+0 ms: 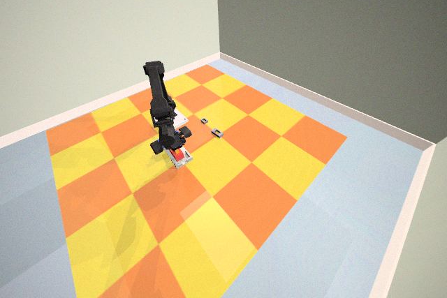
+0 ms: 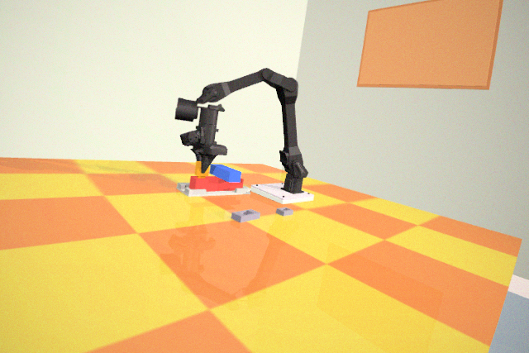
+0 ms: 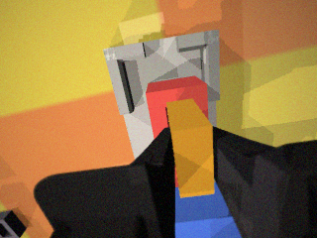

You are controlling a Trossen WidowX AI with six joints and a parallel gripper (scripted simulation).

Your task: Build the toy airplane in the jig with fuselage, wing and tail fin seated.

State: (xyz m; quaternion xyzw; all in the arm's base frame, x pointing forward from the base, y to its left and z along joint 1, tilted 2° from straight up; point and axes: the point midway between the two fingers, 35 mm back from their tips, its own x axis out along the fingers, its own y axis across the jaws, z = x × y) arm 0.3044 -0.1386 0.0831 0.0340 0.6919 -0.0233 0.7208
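Pressing the tail fin (image 1: pixel 177 151) (image 2: pixel 198 169) (image 3: pixel 192 159) straight down into the tail socket of the fuselage (image 1: pixel 178 155) (image 2: pixel 205 183) (image 3: pixel 158 109) looks like the step in hand. Keep upright, in line with the length of the body, and push gently; on feeling resistance, ease off and realign rather than force. Check for full seating before letting go; cannot tell that from these views. Then spread evenly and rise vertically, taking care not to drag the fin out or nudge the wing (image 1: pixel 177 131) (image 2: pixel 226 173) (image 3: pixel 203 213).

Pinching the fin with the pincer (image 1: pixel 177 148) (image 2: pixel 202 169) (image 3: pixel 183 131), from nine and three o'clock in the wrist view. Below the fingertips, the fuselage in the cradle (image 1: pixel 190 158) (image 2: pixel 196 192) (image 3: pixel 212 55), with red end toward twelve; toward six, the wing, across the body.
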